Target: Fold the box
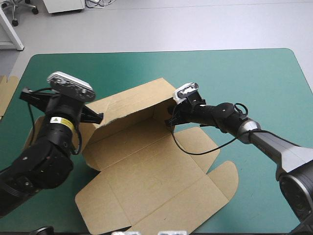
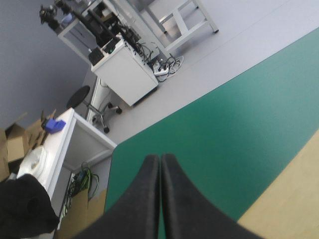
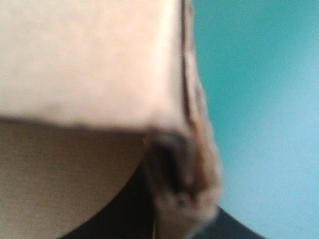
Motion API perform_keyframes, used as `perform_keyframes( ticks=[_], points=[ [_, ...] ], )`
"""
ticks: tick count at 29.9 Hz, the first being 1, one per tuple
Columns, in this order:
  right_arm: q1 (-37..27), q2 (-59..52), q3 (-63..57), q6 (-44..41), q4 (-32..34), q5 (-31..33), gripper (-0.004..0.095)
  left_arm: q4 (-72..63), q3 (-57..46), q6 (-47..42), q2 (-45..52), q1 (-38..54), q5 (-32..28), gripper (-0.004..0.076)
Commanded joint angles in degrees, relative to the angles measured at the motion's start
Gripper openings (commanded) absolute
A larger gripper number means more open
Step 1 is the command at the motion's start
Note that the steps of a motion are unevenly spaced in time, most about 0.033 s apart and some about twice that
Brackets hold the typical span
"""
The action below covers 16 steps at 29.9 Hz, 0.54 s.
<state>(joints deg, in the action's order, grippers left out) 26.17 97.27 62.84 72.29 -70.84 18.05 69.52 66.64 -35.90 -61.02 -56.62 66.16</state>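
The brown box [image 1: 146, 166] lies open in the middle of the teal-green cover, its far wall [image 1: 132, 105] raised and its front flaps flat. My left gripper [image 1: 100, 117] is at the raised wall's left end. In its wrist view the gripper [image 2: 160, 158] is shut in a pointed arch with nothing between the fingers, and the box [image 2: 289, 199] shows beside it. My right gripper [image 1: 171, 116] is at the wall's right end. In its wrist view the gripper [image 3: 174, 199] is shut on the box [image 3: 89, 59], a board edge standing between the black fingers.
More brown board [image 1: 7, 93] lies at the table's left edge. Bare teal-green cover [image 1: 244, 78] stretches beyond the box toward the far edge and to the right. The right arm reaches in over the box's right flap [image 1: 200, 142].
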Motion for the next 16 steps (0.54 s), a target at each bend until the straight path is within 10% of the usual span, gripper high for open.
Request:
perform_keyframes(
  ticks=[1,8,16],
  points=[
    [-3.4,-3.6,2.2,-7.9,8.2,-0.6,0.0001,-1.0,1.9,2.1,2.5,6.7,-6.8,-0.0002],
    [-5.0,-4.6,6.6,-38.9,42.3,6.1,0.0001,-2.7,-1.3,4.4,2.4,15.7,-13.9,-0.0002],
    [-5.0,-5.8,16.4,-52.3,55.0,17.4,0.0002,0.4,-2.1,4.6,2.4,19.3,-16.1,-0.0002]
  ],
)
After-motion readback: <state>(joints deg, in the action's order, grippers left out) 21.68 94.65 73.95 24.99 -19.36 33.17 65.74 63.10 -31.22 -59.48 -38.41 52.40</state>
